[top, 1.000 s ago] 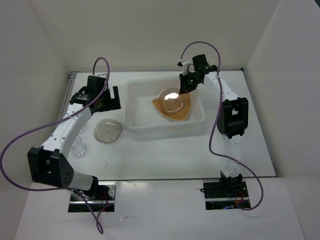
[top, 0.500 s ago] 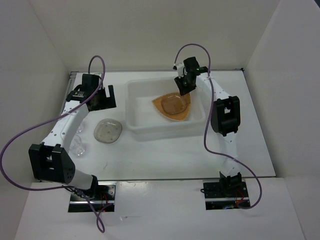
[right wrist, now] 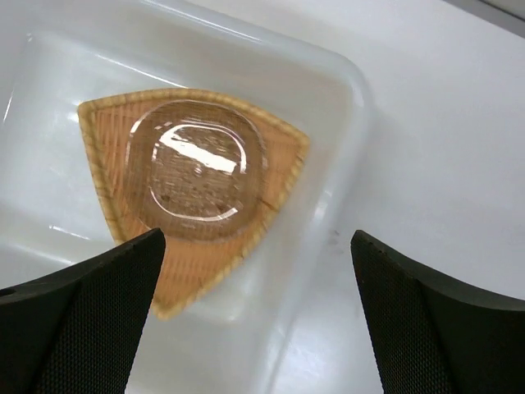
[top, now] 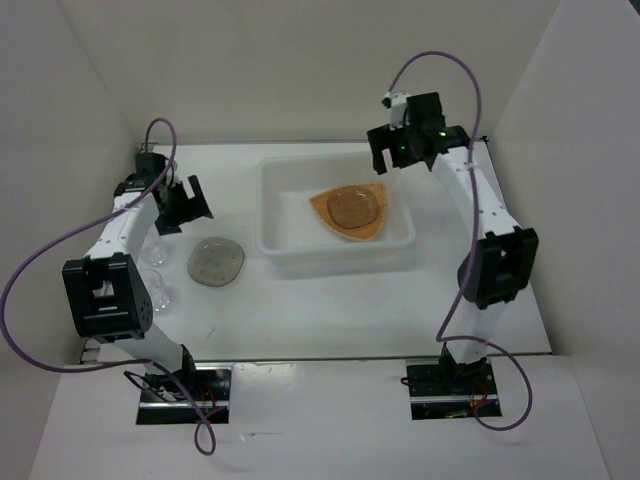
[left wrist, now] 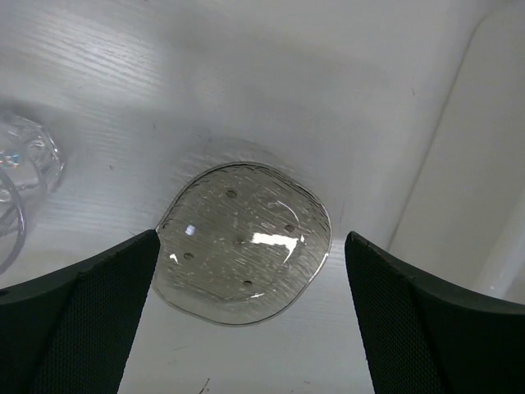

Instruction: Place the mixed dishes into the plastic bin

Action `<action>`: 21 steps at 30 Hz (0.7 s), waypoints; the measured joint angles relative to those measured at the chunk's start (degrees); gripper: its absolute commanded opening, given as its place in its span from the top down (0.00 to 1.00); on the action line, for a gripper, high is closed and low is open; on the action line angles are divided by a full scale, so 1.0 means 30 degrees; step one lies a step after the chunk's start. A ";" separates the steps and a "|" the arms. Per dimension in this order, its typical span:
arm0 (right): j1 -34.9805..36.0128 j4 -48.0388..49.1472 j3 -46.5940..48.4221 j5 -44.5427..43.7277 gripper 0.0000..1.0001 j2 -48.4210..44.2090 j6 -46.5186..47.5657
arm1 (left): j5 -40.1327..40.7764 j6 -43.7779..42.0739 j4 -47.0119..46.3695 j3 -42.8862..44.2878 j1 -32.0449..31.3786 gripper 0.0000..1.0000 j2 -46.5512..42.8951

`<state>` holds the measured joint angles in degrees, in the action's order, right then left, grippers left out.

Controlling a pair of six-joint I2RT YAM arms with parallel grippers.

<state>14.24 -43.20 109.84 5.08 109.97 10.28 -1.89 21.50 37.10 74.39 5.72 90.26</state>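
The plastic bin [top: 336, 263] stands mid-table. Inside it lies the orange plate [top: 330, 222] [right wrist: 115, 139], with a grey-brown saucer [top: 352, 207] [right wrist: 197, 168] resting on top. My right gripper [top: 387, 163] [right wrist: 257, 234] hangs open and empty above the bin's far right corner. A second saucer [top: 216, 262] [left wrist: 242, 242] lies on the table left of the bin. My left gripper [top: 183, 207] [left wrist: 252, 236] hovers open above it, holding nothing. Two clear cups [top: 155, 250] [top: 160, 297] stand at the left edge; one cup [left wrist: 25, 160] shows in the left wrist view.
White enclosure walls close in the table at the back and both sides. The bin's wall [left wrist: 476, 164] rises just right of the loose saucer. The left arm's purple cable [top: 60, 240] loops out over the left side.
My right gripper opened, left the saucer on the orange plate in the bin, and rose back to the right. The left arm swung left and now looks down on the table saucer.
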 measured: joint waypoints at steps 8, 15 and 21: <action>-0.5034 0.1399 -0.4262 0.0736 0.02 -0.4590 -0.0794 | -0.4940 0.0379 -0.0379 -0.1158 0.3410 0.00 0.2616; -0.5741 0.2368 -1.1555 0.1581 0.02 -0.8553 -0.0714 | -0.6601 0.0219 -0.0823 -0.1326 0.3009 0.00 0.3140; -0.8378 0.3300 -1.5671 0.1756 0.02 -1.2743 -0.0015 | -0.5625 -0.0204 -0.0940 -0.1435 0.2557 0.00 0.4014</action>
<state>-10.90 -33.30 62.83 10.35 71.75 10.24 -18.76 20.88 34.28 70.08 13.39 102.30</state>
